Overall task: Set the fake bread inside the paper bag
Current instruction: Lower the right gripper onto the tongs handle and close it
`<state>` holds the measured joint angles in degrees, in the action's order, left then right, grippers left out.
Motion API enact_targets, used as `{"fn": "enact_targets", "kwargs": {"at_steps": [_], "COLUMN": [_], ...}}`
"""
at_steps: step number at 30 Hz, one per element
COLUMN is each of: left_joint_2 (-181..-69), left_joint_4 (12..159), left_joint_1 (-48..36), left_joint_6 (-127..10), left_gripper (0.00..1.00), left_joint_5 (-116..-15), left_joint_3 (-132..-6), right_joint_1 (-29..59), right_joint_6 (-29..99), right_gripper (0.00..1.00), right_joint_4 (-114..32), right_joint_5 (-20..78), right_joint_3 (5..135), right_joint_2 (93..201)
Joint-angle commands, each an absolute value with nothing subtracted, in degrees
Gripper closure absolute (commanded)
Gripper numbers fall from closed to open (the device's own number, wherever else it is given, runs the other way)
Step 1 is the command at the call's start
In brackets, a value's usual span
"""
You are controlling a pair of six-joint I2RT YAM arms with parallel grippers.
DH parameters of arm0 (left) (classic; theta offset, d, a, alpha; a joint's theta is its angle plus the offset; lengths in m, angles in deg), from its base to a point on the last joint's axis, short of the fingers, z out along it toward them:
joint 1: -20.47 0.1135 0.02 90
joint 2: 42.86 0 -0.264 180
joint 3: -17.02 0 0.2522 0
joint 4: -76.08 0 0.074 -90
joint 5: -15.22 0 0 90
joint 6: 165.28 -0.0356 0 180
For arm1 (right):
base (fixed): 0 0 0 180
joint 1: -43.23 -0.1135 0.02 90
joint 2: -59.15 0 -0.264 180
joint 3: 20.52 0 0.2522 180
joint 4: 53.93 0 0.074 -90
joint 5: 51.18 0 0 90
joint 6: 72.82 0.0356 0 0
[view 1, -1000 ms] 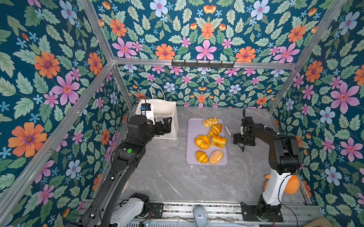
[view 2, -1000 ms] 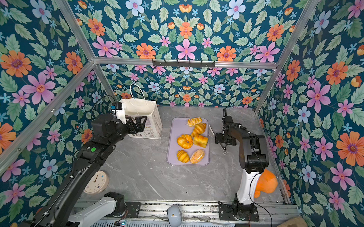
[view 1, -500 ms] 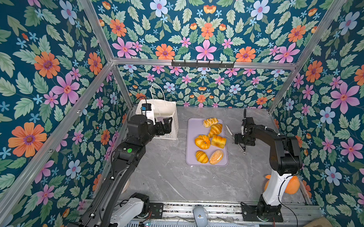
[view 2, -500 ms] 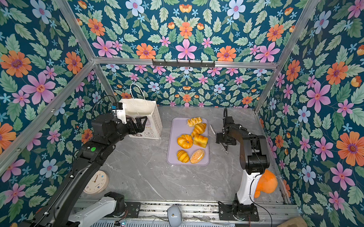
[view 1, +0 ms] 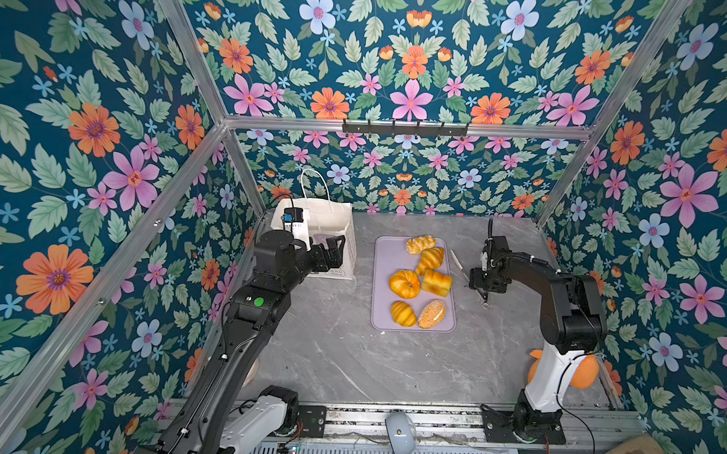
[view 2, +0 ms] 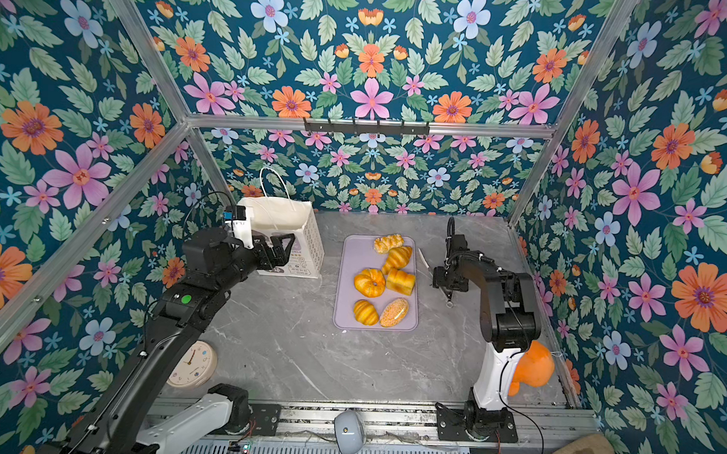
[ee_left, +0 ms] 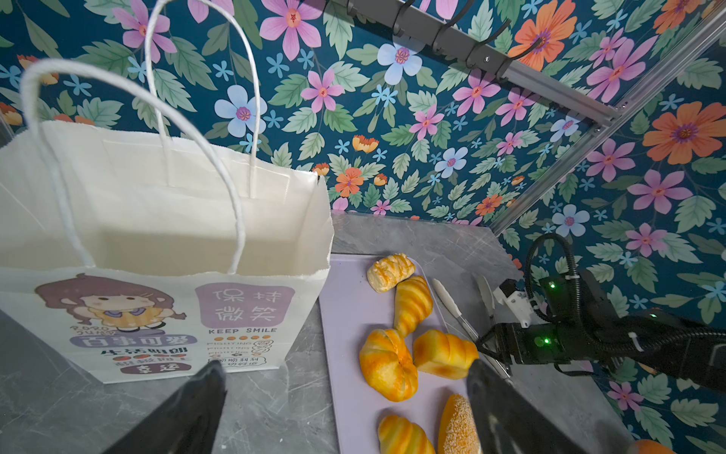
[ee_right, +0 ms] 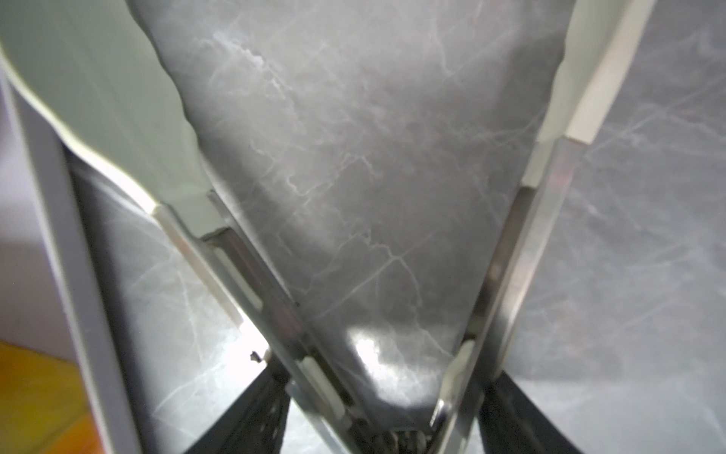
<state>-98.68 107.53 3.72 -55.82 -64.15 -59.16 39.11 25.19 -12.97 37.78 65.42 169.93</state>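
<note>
Paper bag (view 1: 329, 218): standing upright on the desk (view 1: 349, 360) near the far left corner of the lilac tray (view 1: 386, 253), mouth gaping upward; thin paper, so probably tipping under any sideways push.
Tongs (view 1: 456, 260): lying just beside the tray's right edge, long axis running along that edge, white tips pointing to the tray's far end.
Left claw (view 1: 332, 252): hovering left of the tray in front of the bag, fingers spread wide, carrying nothing.
Right claw (view 1: 480, 282): reaching down right of the tray, straddling the tongs' handle end; whether it is already squeezing them, I cannot tell.
Fake bread (view 1: 436, 283): all six lying on the tray, none in the bag; looking glossy, light and likely squashy, so gripping across the thick middle is seeming safest.
Long axes: braided pastry (view 1: 420, 244) lying across the tray's far end; croissant (view 1: 430, 259) slanting from the far right toward the tray's middle; crumbed roll (view 1: 431, 314) slanting at the near right corner; pumpkin bun (view 1: 404, 283) round, pointing nowhere.
</note>
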Motion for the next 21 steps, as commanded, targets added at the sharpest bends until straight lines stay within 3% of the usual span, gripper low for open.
{"fn": "enact_targets", "kwargs": {"at_steps": [1,7,18,21], "left_joint_2": [-97.85,-97.44,-97.01,-96.92], "left_joint_4": [107.81,108.43,108.84,108.88], "left_joint_1": [3.8,3.8,3.85,3.85], "left_joint_6": [-55.76,-55.77,-55.77,-55.77], "left_gripper": [0.04,0.04,0.04,0.04], "left_joint_5": [-64.06,-64.15,-64.23,-63.97], "left_joint_3": [-59.06,-58.94,-59.25,-59.34], "right_joint_1": [39.09,39.08,39.1,39.05], "right_joint_6": [25.01,24.83,24.12,24.03], "right_gripper": [0.27,0.28,0.62,0.65], "right_joint_4": [-11.67,-12.12,-13.45,-13.54], "right_joint_5": [38.12,38.47,37.4,36.76], "right_joint_3": [64.89,64.98,64.07,63.74], "right_joint_2": [171.29,171.91,171.25,170.29]}}
